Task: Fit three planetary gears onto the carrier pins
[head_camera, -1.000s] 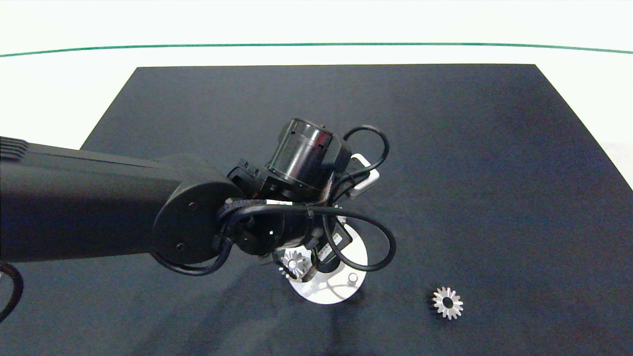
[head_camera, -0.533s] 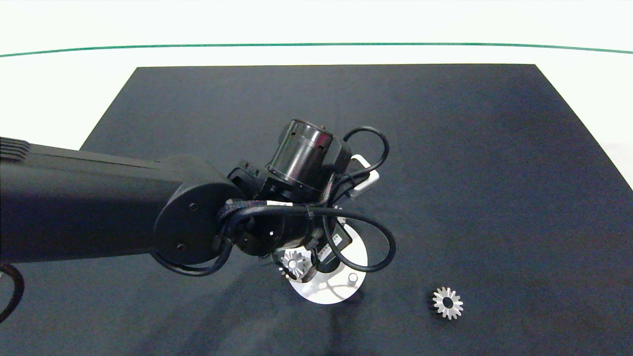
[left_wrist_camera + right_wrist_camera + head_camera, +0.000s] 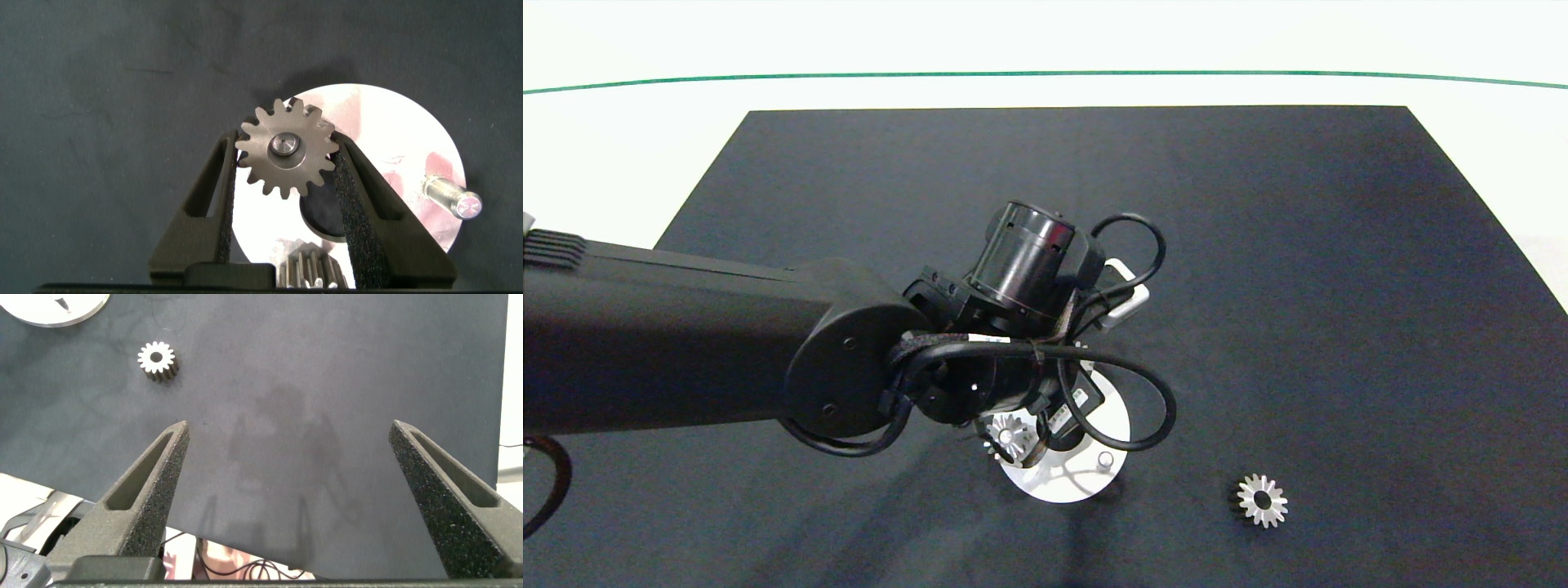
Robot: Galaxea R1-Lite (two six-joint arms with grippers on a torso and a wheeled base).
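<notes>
So the left gripper point(image 3: 286, 159) is down over the white disc point(image 3: 384, 122), and its two fingers point(image 3: 208, 204) sit against opposite sides of one planetary gear point(image 3: 286, 155), squeezing its teeth. That gear is already on a carrier pin point(image 3: 283, 145), whose tip shows through the centre hole. A second gear point(image 3: 309, 268) peeks out lower between the fingers, on the same disc. One bare pin point(image 3: 449, 198) stands free at the disc's edge. The third gear point(image 3: 1262, 500) lies flat on the black mat point(image 3: 1258, 286), well apart from the disc, toward the right. The right gripper point(image 3: 298, 498) hangs wide open above the mat, holding nothing.
</notes>
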